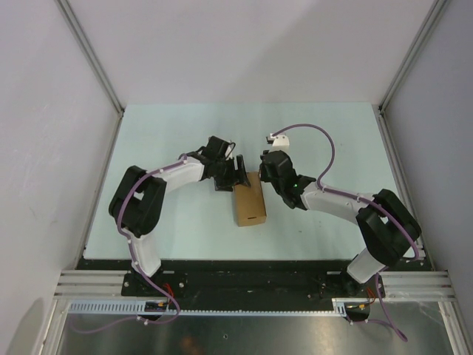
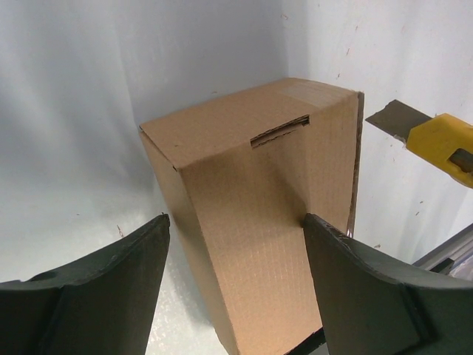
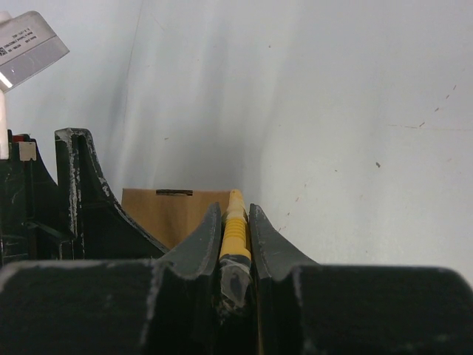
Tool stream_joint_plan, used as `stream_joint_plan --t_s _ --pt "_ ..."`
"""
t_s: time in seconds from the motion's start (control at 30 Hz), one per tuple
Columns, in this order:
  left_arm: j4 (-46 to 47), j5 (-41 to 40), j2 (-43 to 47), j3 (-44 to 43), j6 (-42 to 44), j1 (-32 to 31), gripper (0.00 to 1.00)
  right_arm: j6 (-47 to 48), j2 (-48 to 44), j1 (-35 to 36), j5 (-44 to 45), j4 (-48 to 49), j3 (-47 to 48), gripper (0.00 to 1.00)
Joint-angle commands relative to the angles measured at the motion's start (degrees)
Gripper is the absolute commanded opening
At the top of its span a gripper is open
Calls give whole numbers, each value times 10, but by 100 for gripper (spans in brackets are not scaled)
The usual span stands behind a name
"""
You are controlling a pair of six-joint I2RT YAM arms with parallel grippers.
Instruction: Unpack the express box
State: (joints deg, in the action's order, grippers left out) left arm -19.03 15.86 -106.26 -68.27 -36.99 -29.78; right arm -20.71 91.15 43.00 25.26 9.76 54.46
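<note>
Two claws meet over the express box [image 1: 249,201], which lies flat on the desk [image 1: 185,133], mid-way between my arms. My left claw [image 2: 236,218] stands wide open at the box's far end, one finger [image 2: 347,266] over its top face, the other apart from it. My right claw [image 3: 235,214] is clamped tight on a yellow utility knife [image 2: 443,144], its blade [image 2: 395,118] bared near the box.
</note>
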Motion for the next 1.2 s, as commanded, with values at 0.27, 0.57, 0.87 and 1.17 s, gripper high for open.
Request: stream_joint_plan --t_s 0.27,0.57,0.87,1.17 --pt "-2 1 -15 0 6 2 77 2 3 0 17 32 5 0" --pt "-3 0 -14 3 3 2 76 1 17 1 27 25 7 0" --pt "-3 -6 -11 16 -17 3 70 8 11 5 47 10 7 0" --pt "-1 28 -15 15 -69 5 65 -5 5 29 52 -8 7 0"
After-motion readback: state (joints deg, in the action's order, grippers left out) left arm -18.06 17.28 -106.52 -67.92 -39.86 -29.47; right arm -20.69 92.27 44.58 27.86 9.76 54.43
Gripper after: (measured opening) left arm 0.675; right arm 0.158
